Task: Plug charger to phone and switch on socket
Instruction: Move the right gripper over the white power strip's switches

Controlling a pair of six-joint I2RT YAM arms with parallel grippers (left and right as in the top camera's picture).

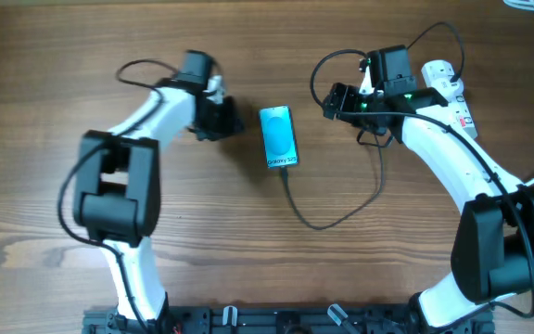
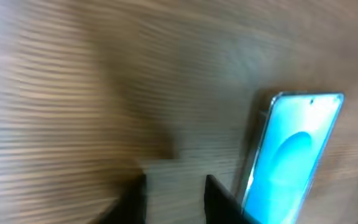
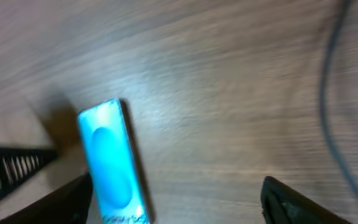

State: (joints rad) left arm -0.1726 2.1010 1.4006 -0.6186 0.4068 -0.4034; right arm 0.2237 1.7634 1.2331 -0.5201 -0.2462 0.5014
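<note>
Phone (image 1: 278, 136) flat and screen-up at mid-surface (image 1: 44, 56), cyan display bright, black charger (image 1: 318, 225) cable meeting its near edge and looping off toward the right arm. Left gripper (image 1: 225, 119) just beside the phone's left side, fingers (image 2: 132, 199) parted with nothing between; right gripper (image 1: 334, 100) near its right, fingers (image 3: 291, 202) spread wide and empty. Socket (image 1: 445, 79) at far right, partly under the right arm.

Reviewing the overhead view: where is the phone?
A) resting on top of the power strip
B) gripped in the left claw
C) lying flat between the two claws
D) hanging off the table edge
C: the phone lies screen-up between the left claw and the right claw, with bare wood showing on both sides of it.
</note>
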